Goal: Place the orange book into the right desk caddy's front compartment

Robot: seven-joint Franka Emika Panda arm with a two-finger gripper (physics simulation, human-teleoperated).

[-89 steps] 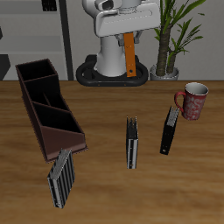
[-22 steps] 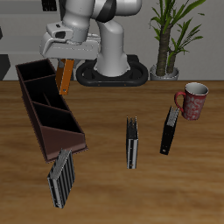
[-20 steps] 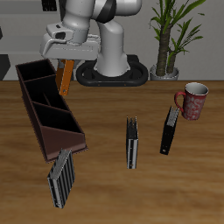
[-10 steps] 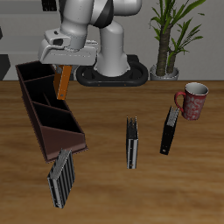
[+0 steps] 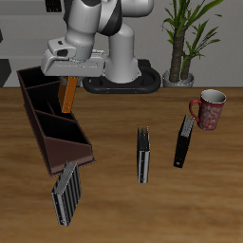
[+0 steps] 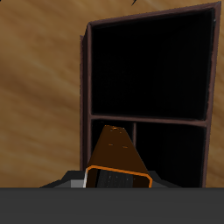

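Observation:
My gripper [image 5: 68, 76] is shut on the top of the orange book [image 5: 68, 96], which hangs upright below it. The book is over the right desk caddy [image 5: 59, 150], a long dark maroon box with three sections, near the divider between its middle and front sections and by its inner wall. I cannot tell whether the book touches the caddy. In the wrist view the orange book [image 6: 118, 150] points down at a divider [image 6: 149, 121] between two dark compartments. The fingers are on either side of the book there.
A striped book [image 5: 66, 192] leans at the caddy's front end. Another striped book [image 5: 142, 155] and a black book [image 5: 183, 140] stand mid-table. A red mug [image 5: 208, 109] and a potted plant [image 5: 181, 47] are farther back, beside the robot base [image 5: 121, 78].
The gripper has carried the orange book from in front of the robot base across to the caddy, and in the last second lowered it and brought it slightly forward over the caddy.

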